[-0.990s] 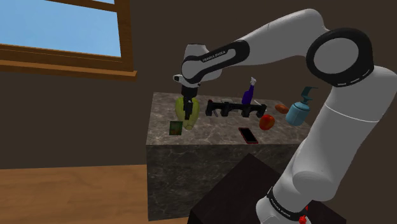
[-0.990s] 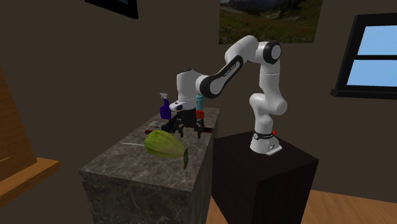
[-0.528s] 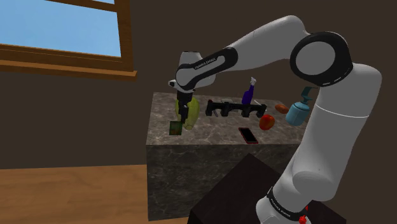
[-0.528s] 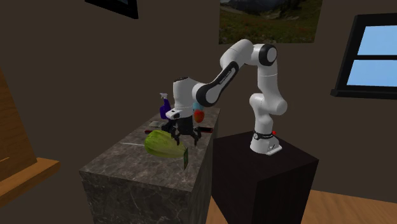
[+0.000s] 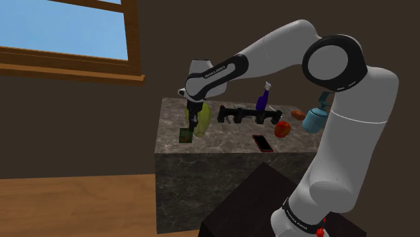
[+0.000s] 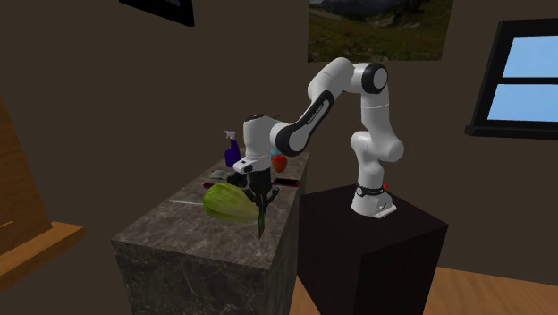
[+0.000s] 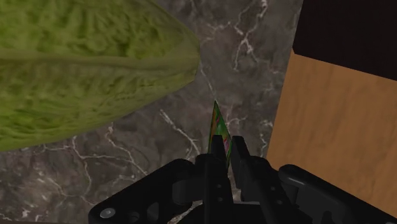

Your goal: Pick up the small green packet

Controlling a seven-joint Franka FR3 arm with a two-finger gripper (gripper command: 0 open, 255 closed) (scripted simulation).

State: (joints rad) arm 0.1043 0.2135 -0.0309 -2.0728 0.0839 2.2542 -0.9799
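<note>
Mostly the packet (image 7: 217, 127) is hard to read: in the wrist view it stands on edge, a thin green sliver flecked with pink and orange, its print too fine to make out and its lower part hidden between the fingers (image 7: 240, 167); the gripper (image 7: 227, 160) is drawn in narrow, a finger against each face of the packet, so it has hold of it; in the shoulder view the packet shows as a small green square upright near the front corner of the counter (image 5: 222, 151) at that view's left, and whether its foot touches the marbled top cannot be told; the fingertips there are lost against the lettuce (image 5: 202, 120), which lies just beside the packet and crowds the gripper on one side; behind it stands a black rack (image 5: 249, 115) with a purple spray bottle (image 5: 262, 99) behind that; a red-edged phone (image 5: 262, 143) lies flat near the front edge, a red round fruit (image 5: 283, 128) sits near it, and a blue dispenser (image 5: 311, 121) is partly cut off by the arm (image 5: 269, 54); white lettering on the forearm's dark band is too small to read; past the counter's edge in the wrist view lies wooden floor (image 7: 331, 127).
</note>
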